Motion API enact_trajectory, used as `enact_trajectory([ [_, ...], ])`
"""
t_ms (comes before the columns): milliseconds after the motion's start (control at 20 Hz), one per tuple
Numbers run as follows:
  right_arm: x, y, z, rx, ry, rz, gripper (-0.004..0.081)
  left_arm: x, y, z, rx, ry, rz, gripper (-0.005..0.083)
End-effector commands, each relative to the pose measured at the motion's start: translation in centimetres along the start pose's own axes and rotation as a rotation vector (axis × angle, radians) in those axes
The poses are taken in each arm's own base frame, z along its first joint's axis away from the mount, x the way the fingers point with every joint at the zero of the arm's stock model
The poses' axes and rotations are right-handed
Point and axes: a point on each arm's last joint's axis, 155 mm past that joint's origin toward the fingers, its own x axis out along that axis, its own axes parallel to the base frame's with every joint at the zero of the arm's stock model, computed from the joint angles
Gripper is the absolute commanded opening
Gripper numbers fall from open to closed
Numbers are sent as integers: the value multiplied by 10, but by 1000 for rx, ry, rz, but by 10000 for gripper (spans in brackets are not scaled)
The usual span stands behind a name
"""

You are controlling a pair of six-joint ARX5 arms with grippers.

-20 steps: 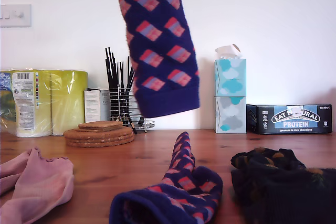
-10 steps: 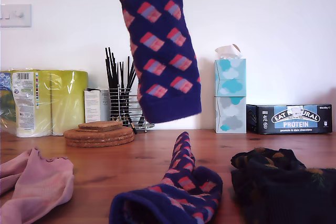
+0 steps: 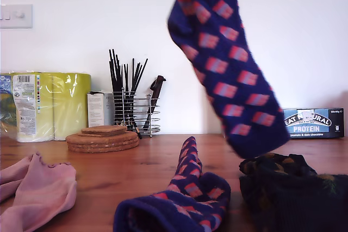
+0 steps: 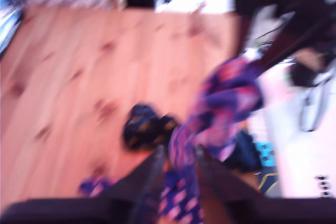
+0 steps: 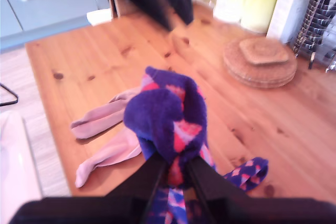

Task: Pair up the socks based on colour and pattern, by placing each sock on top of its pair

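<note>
A navy sock with pink-orange diamonds point(image 3: 228, 63) hangs from above the exterior view, its cuff just over the near-black dotted sock point(image 3: 288, 188) at that view's right. My first gripper point(image 4: 177, 156) is shut on this hanging sock point(image 4: 220, 103), with the dark sock point(image 4: 147, 124) below it. My second gripper point(image 5: 176, 163) is also shut on navy diamond fabric point(image 5: 163, 114). A matching navy sock point(image 3: 185, 199) lies on the table in the middle foreground. A pale pink sock point(image 3: 38, 194) lies at the exterior view's left. Neither gripper shows in the exterior view.
Along the back wall stand a yellow kitchen-roll pack point(image 3: 49, 104), a stack of cork coasters point(image 3: 103, 138), a wire holder of black sticks point(image 3: 130, 107) and a protein-bar box point(image 3: 312, 123). The wooden table point(image 3: 152, 161) is bare between the socks.
The hanging navy sock has swung toward the exterior view's right and now hangs over the dark sock, hiding the tissue boxes. The socks on the table have not moved.
</note>
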Motion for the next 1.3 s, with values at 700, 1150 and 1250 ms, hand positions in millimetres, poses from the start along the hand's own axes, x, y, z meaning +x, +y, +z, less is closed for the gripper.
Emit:
enact_trajectory([
  [700, -12, -3, 7, 67, 2, -31, -13, 13, 1, -111, -272, 85, 71, -22],
  [1150, -29, 3, 20, 273, -33, -27, -13, -28, -18, -120, -217, -192, 334, -22],
  [1250, -34, 10, 26, 310, -35, -7, -13, -27, -24, -126, -224, -188, 331, -22],
])
